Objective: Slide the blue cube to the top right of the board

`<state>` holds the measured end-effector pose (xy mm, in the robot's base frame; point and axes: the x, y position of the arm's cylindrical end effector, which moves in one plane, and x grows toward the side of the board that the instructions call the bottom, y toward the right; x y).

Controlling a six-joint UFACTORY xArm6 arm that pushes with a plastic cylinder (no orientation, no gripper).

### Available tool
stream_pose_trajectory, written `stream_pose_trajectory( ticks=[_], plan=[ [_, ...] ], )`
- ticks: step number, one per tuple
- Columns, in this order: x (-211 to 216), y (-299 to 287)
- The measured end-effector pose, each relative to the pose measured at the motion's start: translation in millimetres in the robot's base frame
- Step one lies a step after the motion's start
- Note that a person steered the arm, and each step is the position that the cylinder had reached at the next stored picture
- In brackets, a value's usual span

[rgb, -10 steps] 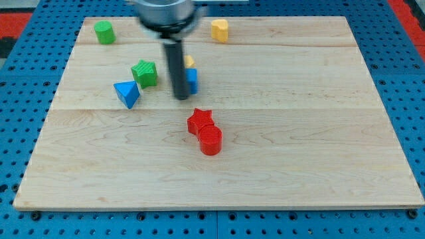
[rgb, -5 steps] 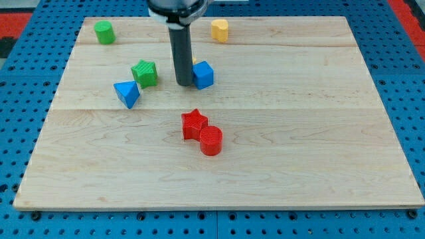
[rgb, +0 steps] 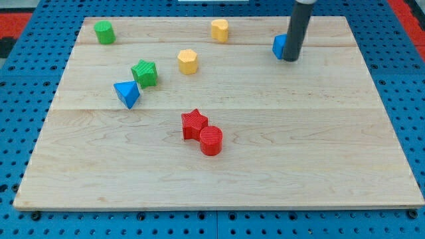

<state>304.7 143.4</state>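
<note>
The blue cube [rgb: 279,46] sits near the view's top right of the wooden board [rgb: 219,192], partly hidden behind my rod. My tip [rgb: 291,59] rests on the board right against the cube's right side. The dark rod rises from there out of the view's top.
A yellow hexagonal block [rgb: 188,61] and a yellow heart [rgb: 220,29] lie at the top middle. A green cylinder [rgb: 103,31] sits at the top left. A green star [rgb: 144,72] and a blue triangle [rgb: 126,93] lie at left. A red star [rgb: 194,123] touches a red cylinder [rgb: 211,140] in the middle.
My tip and the blue cube have moved far to the view's right and up, from the board's upper middle to its top right. The yellow hexagonal block is now uncovered.
</note>
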Motion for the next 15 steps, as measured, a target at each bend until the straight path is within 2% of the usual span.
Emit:
stream_pose_trajectory(
  ticks=[1,2,3,4,5,6,7,13,14,15],
  plan=[
    [30.0,-55.0],
    [2.8,-21.0],
    [-3.2,42.4],
    [-7.4,17.2],
    [18.9,-29.1],
    [-21.8,-8.5],
    [-38.2,11.0],
    [-13.6,7.3],
    [25.0,-12.5],
    [30.1,-71.6]
  ],
)
